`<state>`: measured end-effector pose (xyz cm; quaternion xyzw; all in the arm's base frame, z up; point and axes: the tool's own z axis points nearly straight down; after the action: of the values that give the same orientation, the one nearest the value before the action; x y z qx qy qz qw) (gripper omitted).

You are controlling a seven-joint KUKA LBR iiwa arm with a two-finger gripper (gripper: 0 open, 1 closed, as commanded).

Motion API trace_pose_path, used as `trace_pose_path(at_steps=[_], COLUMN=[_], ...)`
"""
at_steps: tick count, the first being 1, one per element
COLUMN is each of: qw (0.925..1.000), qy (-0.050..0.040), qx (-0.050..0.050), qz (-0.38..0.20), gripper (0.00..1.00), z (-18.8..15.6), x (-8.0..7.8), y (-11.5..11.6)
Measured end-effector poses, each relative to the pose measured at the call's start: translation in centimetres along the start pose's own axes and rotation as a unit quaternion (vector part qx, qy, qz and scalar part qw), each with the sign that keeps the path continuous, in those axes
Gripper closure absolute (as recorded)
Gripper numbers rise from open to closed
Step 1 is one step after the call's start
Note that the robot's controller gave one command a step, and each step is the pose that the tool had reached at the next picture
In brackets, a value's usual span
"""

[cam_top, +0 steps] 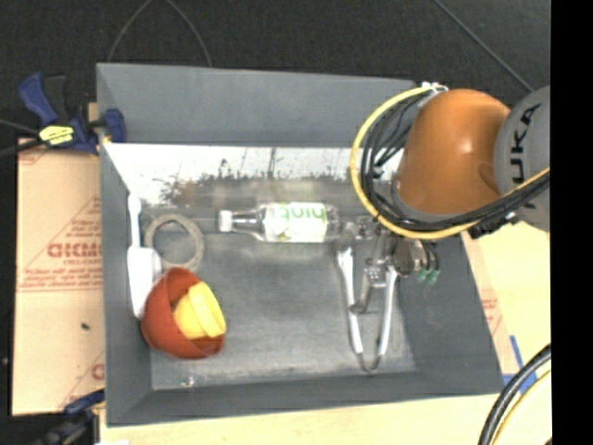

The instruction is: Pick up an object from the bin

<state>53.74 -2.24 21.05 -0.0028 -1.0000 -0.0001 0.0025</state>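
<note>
My claw (366, 358), tips pinched together and empty, hangs over a white, tongs-like thing at the bin's (278, 100) right, so descending here may grab it while the clear bottle (283, 222) lies farther left.

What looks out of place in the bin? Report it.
The clear bottle lies on its side by the back wall; the red bowl at the left looks tipped, a yellow thing in it.

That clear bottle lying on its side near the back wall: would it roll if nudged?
Probably it rolls: the bottle is round and lies on its side on the flat floor of the bin. It looks see-through and perhaps empty, so likely light. Its smooth wall may slip in a grip.
</note>
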Motion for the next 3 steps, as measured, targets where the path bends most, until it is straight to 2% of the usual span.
trace_pose_path(at_steps=[1,2,3], qw=[1.0,0.9632,0.9105], qy=[-0.0043,-0.0055,-0.0052], qx=[0.0,0.003,0.003], qz=[0.0,-0.269,-0.414], gripper=[0.0,0.0,0.0], z=[-0.5,12.4,13.8], x=[-0.2,-1.6,-3.3], y=[0.0,-6.1,-5.1])
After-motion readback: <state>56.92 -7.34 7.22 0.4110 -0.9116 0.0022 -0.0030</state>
